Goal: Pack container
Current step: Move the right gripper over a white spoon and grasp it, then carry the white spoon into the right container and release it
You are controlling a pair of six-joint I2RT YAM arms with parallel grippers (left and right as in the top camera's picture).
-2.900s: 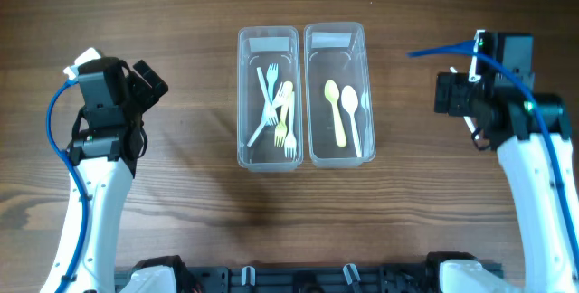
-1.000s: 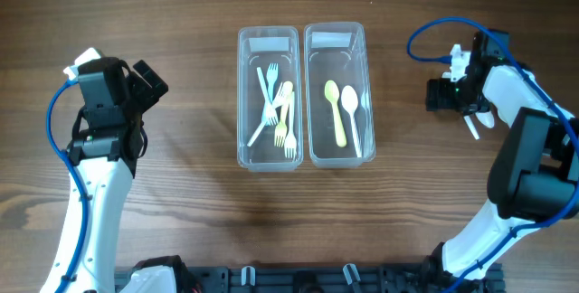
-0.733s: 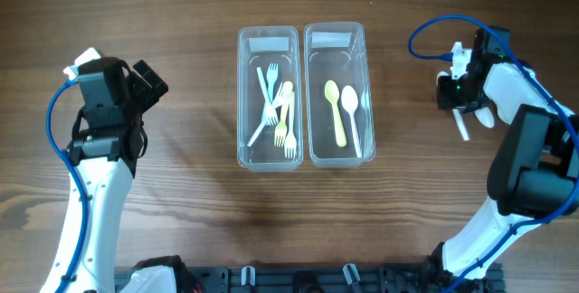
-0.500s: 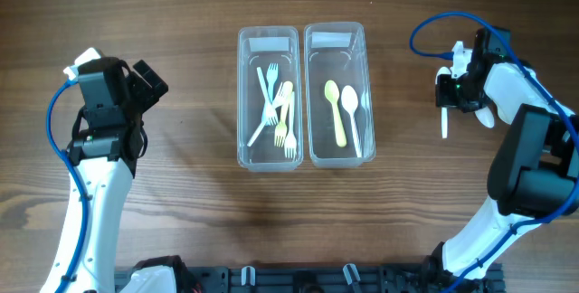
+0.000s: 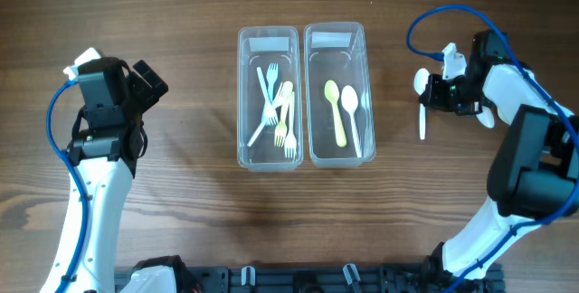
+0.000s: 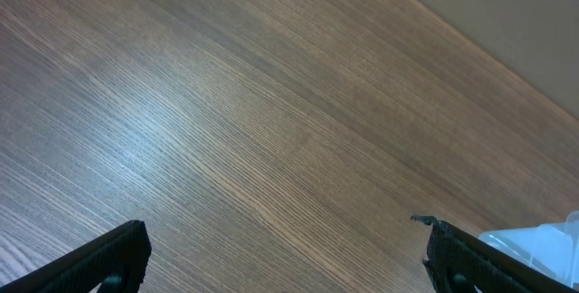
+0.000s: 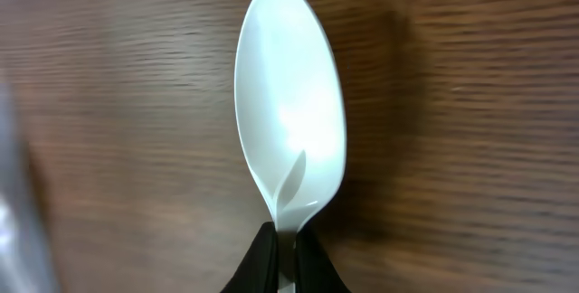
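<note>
**R claw (image 5: 427, 95) clenched on white spoon (image 5: 422, 121), just right of the spoon bin (image 5: 365, 58)**
I've got it pinched at the neck only, w/ thin fingertips (image 7: 258, 266). I reckon it could swivel or slip en route. A low pass may clip the bin's right wall, and overshoot would drop it in the fork bin (image 5: 240, 103). L claw (image 5: 149, 78) hangs released, far left.

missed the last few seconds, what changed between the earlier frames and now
The right gripper closed on the white spoon and carried it left, toward the spoon container. The left gripper stayed open and parked; the fork container and the cutlery inside both containers stayed put.
</note>
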